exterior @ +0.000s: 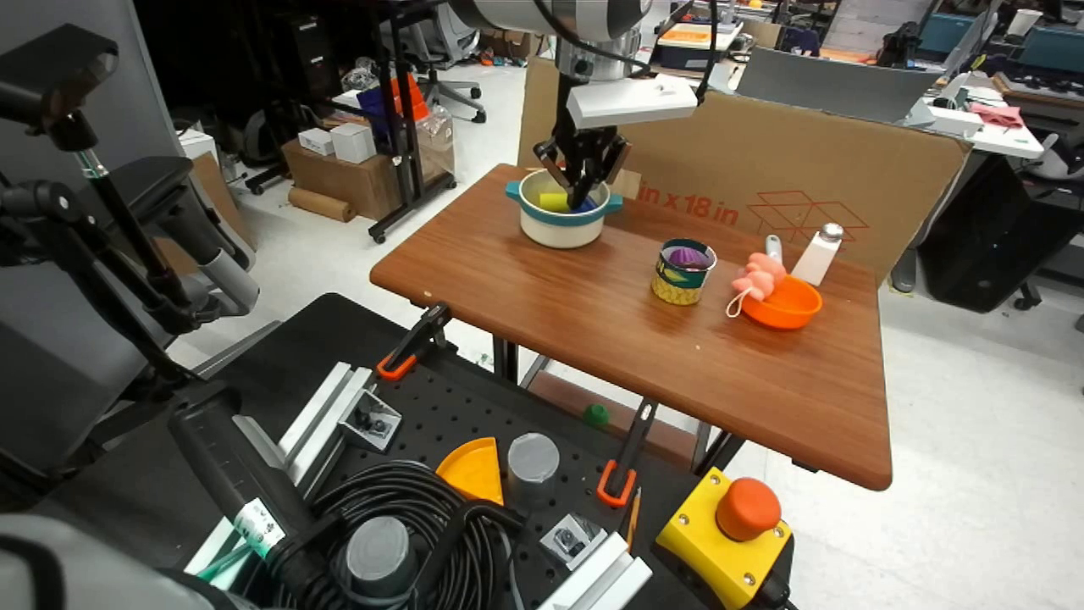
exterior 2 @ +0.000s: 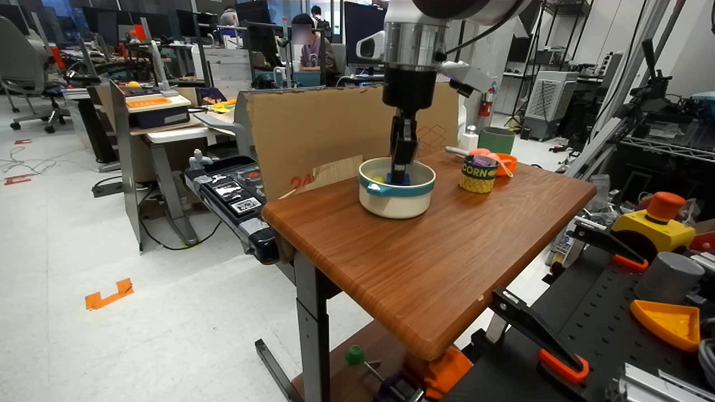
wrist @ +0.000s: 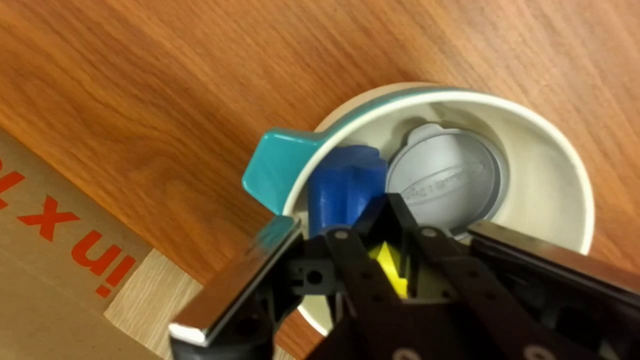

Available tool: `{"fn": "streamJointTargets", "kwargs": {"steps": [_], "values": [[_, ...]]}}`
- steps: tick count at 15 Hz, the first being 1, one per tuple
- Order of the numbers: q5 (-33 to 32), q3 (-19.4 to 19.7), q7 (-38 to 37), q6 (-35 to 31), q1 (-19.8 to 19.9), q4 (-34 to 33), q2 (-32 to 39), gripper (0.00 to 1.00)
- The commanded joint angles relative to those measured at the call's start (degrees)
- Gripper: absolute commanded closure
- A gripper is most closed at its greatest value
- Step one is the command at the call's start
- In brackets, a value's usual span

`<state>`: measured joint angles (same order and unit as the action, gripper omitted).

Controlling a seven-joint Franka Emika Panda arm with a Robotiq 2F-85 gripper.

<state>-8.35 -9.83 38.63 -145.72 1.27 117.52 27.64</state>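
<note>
Blue lobed object [wrist: 345,185] lay inside the cream two-handled pot [exterior: 559,232], beside the inner wall near one teal handle [wrist: 280,167]; its lower end passed beneath the gripper [wrist: 389,201] in the wrist view and could not be seen; the pot wall concealed its base in both exterior views. The gripper pointed down into the pot, its jaws standing together at the edge of the blue lobed object; whether they touched it could not be told. A grey lid [wrist: 445,172] rested next to that object; its raised lettering was too indistinct to read, and the gripper covered part of its rim. A yellow object [exterior: 553,202] lay in the same pot; only a sliver showed through the gripper linkage in the wrist view; its full shape could not be determined.

The pot stood on the wood-grain table [exterior: 542,292]; a CORN-labelled can [exterior 2: 477,178] stood apart from it, the purple item [exterior: 690,257] inside partly hidden by the can wall; an orange bowl [exterior: 783,307] stood beyond, overlapped by a pink item [exterior: 760,275]. The red print on the cardboard panel [wrist: 50,310] was cut off at the left border of the wrist view; the robot arm [exterior 2: 414,44] ran out of the top of both exterior views.
</note>
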Motion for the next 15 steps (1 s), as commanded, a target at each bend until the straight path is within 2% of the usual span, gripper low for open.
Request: {"fn": "streamJointTargets", "kwargs": {"steps": [1, 7, 13, 14, 15], "values": [[0.49, -0.61, 0.86, 0.12, 0.03, 0.03, -0.45, 0.99], [1.09, -2.61, 2.45, -1.91, 0.28, 2.68, -4.25, 0.99], [0.29, -2.21, 2.19, -1.86, -0.51, 3.15, -5.96, 0.99], [0.25, -2.13, 2.29, -1.89, -0.49, 3.11, -5.93, 0.69], [0.13, -1.96, 2.19, -1.79, -0.54, 2.86, -5.67, 0.68]]}}
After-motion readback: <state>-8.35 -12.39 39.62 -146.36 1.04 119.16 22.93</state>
